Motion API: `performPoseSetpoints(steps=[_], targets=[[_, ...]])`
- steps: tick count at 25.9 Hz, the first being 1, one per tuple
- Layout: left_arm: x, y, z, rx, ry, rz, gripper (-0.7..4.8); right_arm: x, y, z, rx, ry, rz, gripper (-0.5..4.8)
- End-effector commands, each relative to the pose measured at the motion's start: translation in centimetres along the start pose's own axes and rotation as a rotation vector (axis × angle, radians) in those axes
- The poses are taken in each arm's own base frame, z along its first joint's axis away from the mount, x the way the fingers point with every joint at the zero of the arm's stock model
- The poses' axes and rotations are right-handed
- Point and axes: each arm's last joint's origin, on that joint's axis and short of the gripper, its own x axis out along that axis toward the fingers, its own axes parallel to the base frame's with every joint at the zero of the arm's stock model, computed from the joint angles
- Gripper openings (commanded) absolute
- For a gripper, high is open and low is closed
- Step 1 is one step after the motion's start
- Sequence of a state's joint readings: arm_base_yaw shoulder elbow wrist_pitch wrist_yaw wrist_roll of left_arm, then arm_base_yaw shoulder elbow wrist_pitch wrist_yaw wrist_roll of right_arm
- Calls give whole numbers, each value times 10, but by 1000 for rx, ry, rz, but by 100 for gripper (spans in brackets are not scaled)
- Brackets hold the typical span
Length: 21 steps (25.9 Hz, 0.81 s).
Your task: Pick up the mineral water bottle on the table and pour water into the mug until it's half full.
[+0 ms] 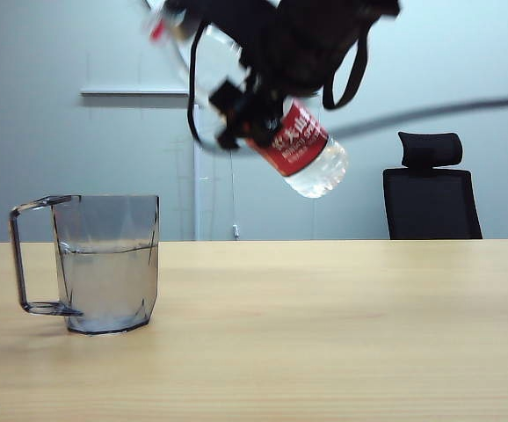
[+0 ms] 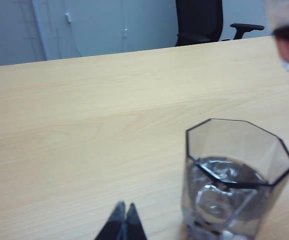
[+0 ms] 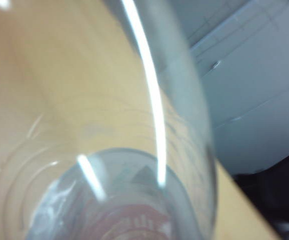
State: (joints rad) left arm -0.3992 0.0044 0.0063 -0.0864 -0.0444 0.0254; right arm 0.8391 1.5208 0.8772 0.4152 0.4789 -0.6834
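The mineral water bottle [image 1: 302, 145] hangs high over the table [image 1: 324, 334], tilted with its red-ringed neck up to the left and its base down to the right. My right gripper [image 1: 236, 114] is shut on its body just above the red label. In the right wrist view the blurred bottle [image 3: 134, 150] fills the frame and hides the fingers. The smoky-grey mug [image 1: 109, 264] stands at the left, handle to the left, with water [image 1: 105, 286] to a bit over half its height. My left gripper [image 2: 123, 220] is shut and empty, low beside the mug [image 2: 234, 180].
A black office chair [image 1: 431, 193] stands behind the table's far edge on the right. A pale wall with a white rail closes the back. The right arm's cable loops hang near the bottle.
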Motion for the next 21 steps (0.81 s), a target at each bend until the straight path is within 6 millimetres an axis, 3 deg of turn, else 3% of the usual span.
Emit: performPoseSetpoints(steps=[1,4,7,17,21], targets=[[0,3,2,-6,-13,25,-2,-8,-12,5,267,-47,43,251],[0,8,2,-10,-12,84,-2,-18,-18,-4,522,-73,89,251],[-1,13,2,-14,-11,127,-2,-25,-17,-19,659,-90,105,251],[-3,26,1,-24,-7,262,-2,-51,4,-87,915,-139,54,251],[-4,29,1,-27,-6,296,-2,-58,13,-101,933,-124,60,251]])
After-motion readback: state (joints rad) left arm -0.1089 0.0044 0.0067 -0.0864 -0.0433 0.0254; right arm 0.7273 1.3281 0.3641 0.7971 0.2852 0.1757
